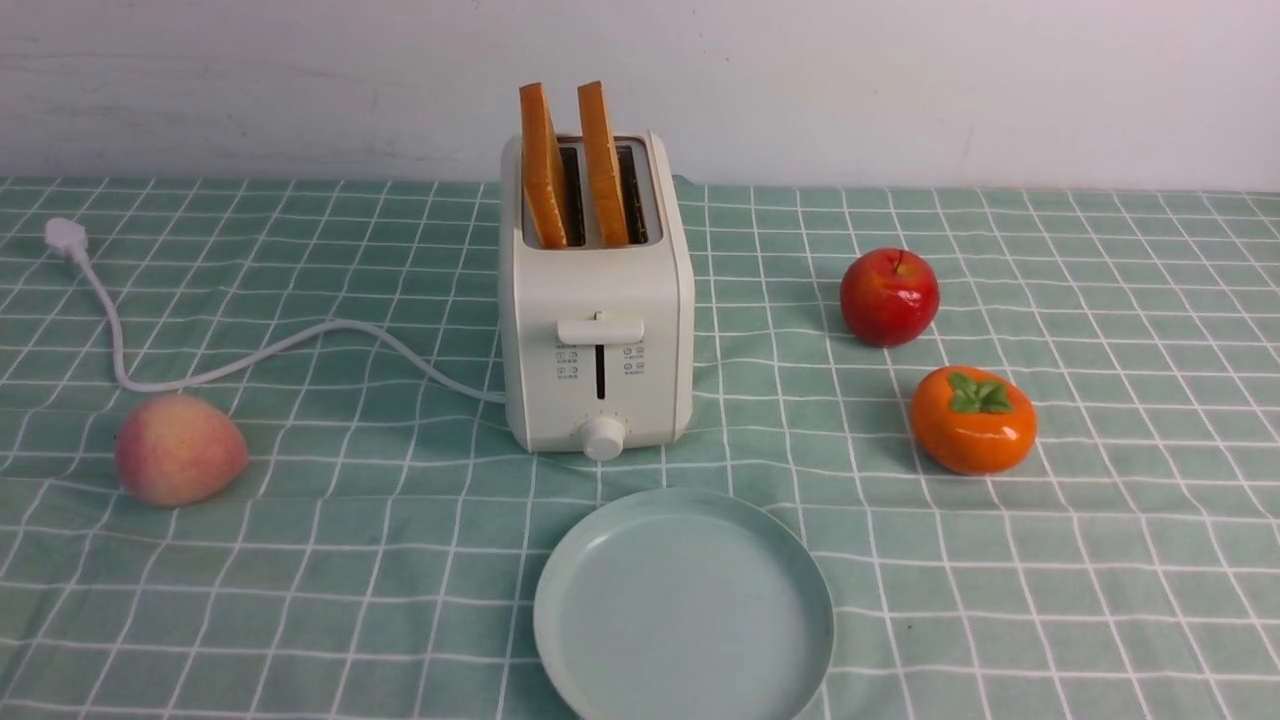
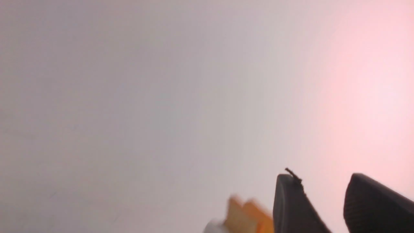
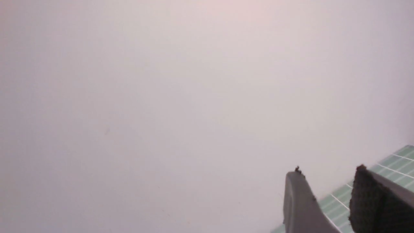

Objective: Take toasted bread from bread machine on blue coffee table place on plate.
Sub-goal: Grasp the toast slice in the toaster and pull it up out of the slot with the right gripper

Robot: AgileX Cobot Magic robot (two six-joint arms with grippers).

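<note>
Toasted bread [image 1: 545, 165] stands as 2 upright slices in the slots of the bread machine [image 1: 600, 300], roughly half of each showing above its top, neither touched. The plate [image 1: 685, 610] lies bare on the blue coffee table [image 1: 300, 560] just in front of the bread machine. Neither arm shows in the front view. The left gripper [image 2: 321, 177] has its jaws partly spread with nothing between them, and its wrist view catches the slices, blurred, beside the fingers. The right gripper [image 3: 328, 171] is likewise parted and empty, facing the wall. The task seems to be at its start: reaching for the 1st slice. Next, 1 gripper must descend over the bread machine, straddle a slice's thin top edge, close, and lift straight up.
</note>
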